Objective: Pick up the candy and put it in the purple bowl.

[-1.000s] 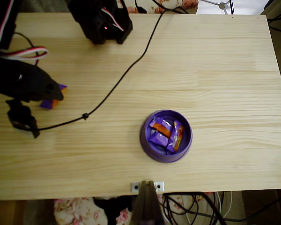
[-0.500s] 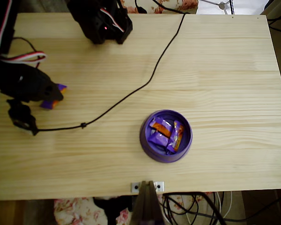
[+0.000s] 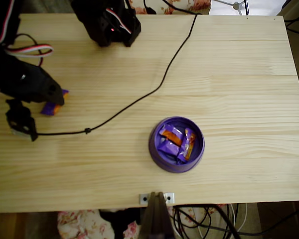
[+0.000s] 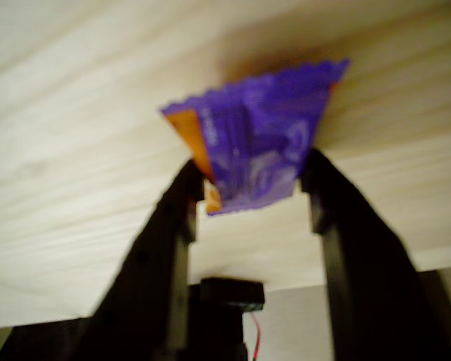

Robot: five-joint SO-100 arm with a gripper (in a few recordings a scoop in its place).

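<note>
Overhead view. Pale wood table (image 3: 229, 64). My arm sits at the far left edge, black, with red and white wires looped above it. My jaws (image 3: 57, 99) point straight down, and the candy (image 3: 52, 106) pokes out from under their tip: a bit of purple wrapper and an orange corner, near the table's left edge. From this height I cannot tell whether it is lifted or resting on the wood. The purple bowl (image 3: 176, 144) stands well apart from it, right of centre and toward the near edge, upright. Inside the bowl lie several like sweets (image 3: 175, 141), purple and orange wrappers piled together; I count about 3, but the overlap makes the count unsure. A black cable (image 3: 154, 87) runs from the top edge in a long curve across the table to a black block (image 3: 21, 122) just below my arm. A second black motor housing (image 3: 109, 22) sits at the top edge with a small red light on it. A metal bracket (image 3: 157, 198) is fixed at the near edge.

Wrist view. Blurred. My 2 black jaws (image 4: 252, 192) rise from the bottom, set a narrow gap apart, and the candy (image 4: 259, 147) sits between their tips, touching both. It is held by its lower end, wrapper flaring out above the tips, crimped edge uppermost, orange patch on its left side. Pale wood grain behind it.
</note>
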